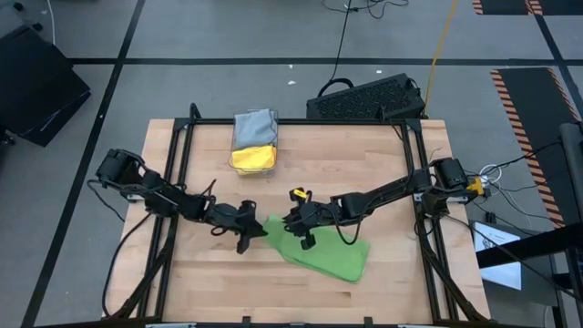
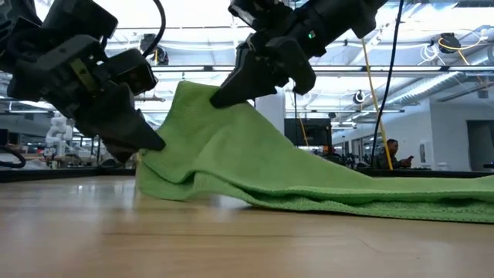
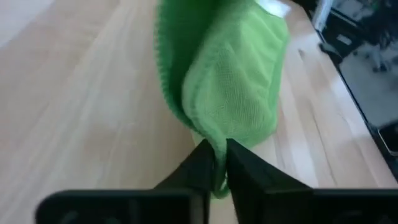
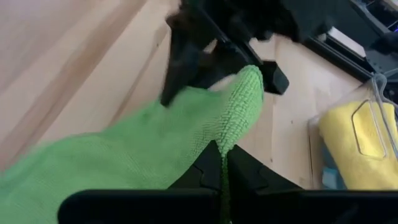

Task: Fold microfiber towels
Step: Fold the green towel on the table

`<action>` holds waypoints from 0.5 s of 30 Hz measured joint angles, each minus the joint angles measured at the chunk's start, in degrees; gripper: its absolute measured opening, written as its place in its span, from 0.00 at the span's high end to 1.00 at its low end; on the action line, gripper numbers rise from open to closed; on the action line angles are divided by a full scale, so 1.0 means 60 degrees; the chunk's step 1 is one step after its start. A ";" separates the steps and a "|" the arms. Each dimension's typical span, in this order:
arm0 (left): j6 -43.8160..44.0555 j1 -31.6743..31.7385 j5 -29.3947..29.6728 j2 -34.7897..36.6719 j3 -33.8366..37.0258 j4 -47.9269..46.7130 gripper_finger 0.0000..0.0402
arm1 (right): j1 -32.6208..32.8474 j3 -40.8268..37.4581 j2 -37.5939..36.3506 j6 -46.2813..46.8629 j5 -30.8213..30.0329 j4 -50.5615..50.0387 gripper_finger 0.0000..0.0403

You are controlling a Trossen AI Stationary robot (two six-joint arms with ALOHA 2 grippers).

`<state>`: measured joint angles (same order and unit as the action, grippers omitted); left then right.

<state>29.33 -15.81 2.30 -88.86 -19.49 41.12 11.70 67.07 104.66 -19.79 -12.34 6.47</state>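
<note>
The bright green towel (image 1: 323, 251) lies near the middle of the wooden table (image 1: 383, 164), toward its front half. Bare wood surrounds the towel on every side, with wide open board to its left and in front, and it lies clear of the table's front edge. Behind the towel, near the table's back edge, stands the clear plastic bin (image 1: 253, 160) holding a yellow towel (image 1: 252, 158) with a grey towel (image 1: 255, 128) draped over its far end; the bin is well apart from the green towel. A black keyboard-like unit (image 1: 366, 98) sits beyond the back edge.

The left gripper (image 1: 258, 231) is at the green towel's left corner, its fingers (image 3: 205, 165) pinched narrow on the cloth's edge, low by the table. The right gripper (image 1: 296, 223) is just beside it at the towel's upper left corner, closed tight on the fabric and holding that corner raised off the wood. The rest of the green towel trails flat on the table to the right of both grippers.
</note>
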 joint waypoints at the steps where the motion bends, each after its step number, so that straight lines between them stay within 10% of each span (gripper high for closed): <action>1: 0.0167 0.0000 0.0055 0.0000 0.0000 -0.0007 0.90 | 0.0004 0.0000 -0.0002 -0.0002 0.0010 0.0054 1.00; 15: 0.1190 -0.0270 0.0895 0.0000 0.0000 -0.0134 0.65 | 0.0007 0.0000 -0.0003 -0.0106 -0.0203 0.0392 1.00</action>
<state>36.47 -17.43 7.67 -88.86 -19.49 40.32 11.75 67.07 104.64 -20.43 -13.55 8.82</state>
